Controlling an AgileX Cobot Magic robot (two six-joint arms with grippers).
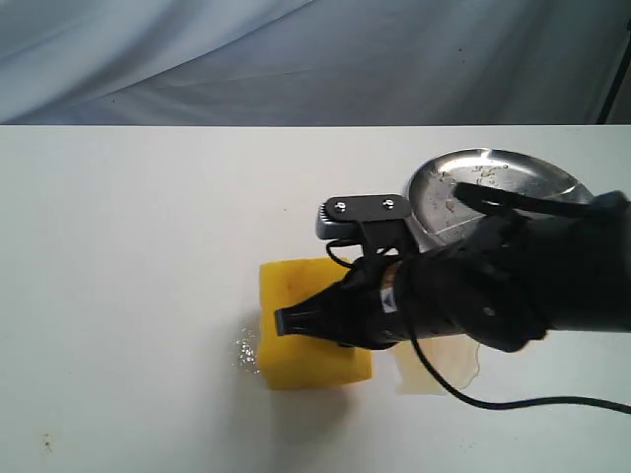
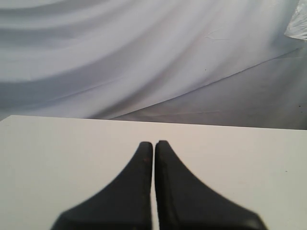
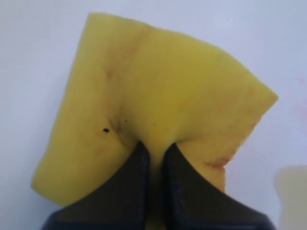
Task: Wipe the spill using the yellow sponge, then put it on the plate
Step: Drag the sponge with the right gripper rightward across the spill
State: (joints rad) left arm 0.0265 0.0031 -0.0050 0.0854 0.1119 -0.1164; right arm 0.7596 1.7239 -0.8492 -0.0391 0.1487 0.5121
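A: Surface and room first. What do we log?

B: White tabletop [image 1: 128, 296] across the lower three quarters of the exterior frame, with draped grey cloth [image 1: 197, 49] along the top. A black cable [image 1: 513, 402] trails off at lower right.

A: Fingers?

B: We note the left fingers [image 2: 129, 191] pressed together over bare tabletop, with only a hairline seam between them and nothing held. The right fingers [image 3: 129, 187] are nearly closed and pinch a fold of the yellow sponge [image 1: 306, 360]; the foam puckers where they bite.

A: Where does the sponge sit?

B: Just below frame centre, held up off the tabletop, with the right arm reaching over it from the right. We see small wet glints [image 1: 244, 353] beside its left edge.

A: The spill and plate?

B: The spill [image 1: 439, 374] is a pale beige puddle just right of the sponge, partly hidden by the arm. It does not touch the sponge. The plate [image 1: 523, 172] lies at upper right, behind the arm, apart from the sponge.
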